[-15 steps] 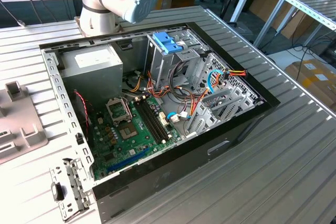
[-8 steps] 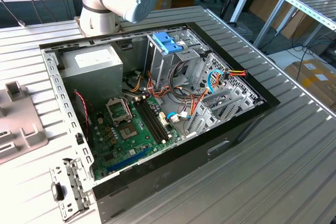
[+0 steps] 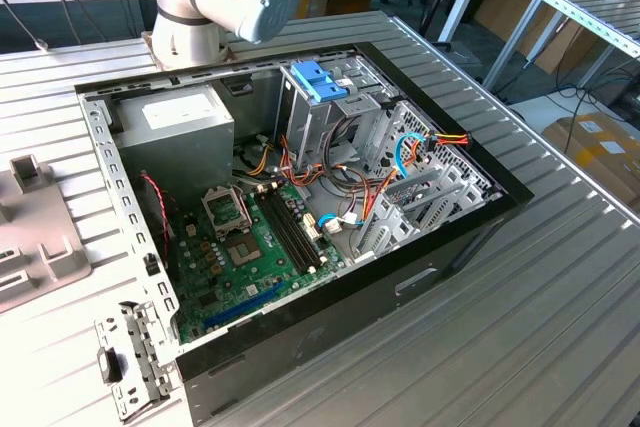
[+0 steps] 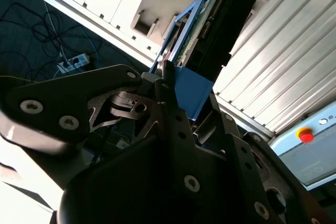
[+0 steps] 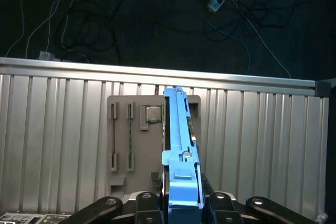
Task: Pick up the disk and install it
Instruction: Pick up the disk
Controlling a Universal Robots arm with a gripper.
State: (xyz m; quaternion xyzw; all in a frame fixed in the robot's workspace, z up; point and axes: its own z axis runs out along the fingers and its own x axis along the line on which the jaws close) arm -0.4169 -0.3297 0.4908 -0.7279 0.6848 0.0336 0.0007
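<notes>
disk (image 5: 180, 124) is held clear of the ribbed metal bench (image 5: 52, 150), edge-on in the first wrist view, above a grey fixture plate (image 5: 147, 150) that lies flat on the bench. in the exterior view the open computer case (image 3: 100, 147) lies on its side on the bench, close beside that plate, with a metal drive cage (image 3: 345, 122) at its far end and a paler blue latch (image 3: 318, 80) on top of the cage.

the end effector (image 5: 181, 204) is clamped on the disk at its blue tab end, one finger on each flat side. the step in hand looks like the carry. doing it well probably means holding the disk straight in line with the fingers, moving without jerks so it cannot pivot in so short a grip, and clearing the case rim and the loose cables inside.

the disk is a flat dark slab framed by bright blue rails. a small pin (image 5: 185, 155) sits on the rail. in the second wrist view a green circuit board edge (image 4: 202, 24) shows along the dark body, and the blue tab (image 4: 191, 90) lies nearest the fingers.
</notes>
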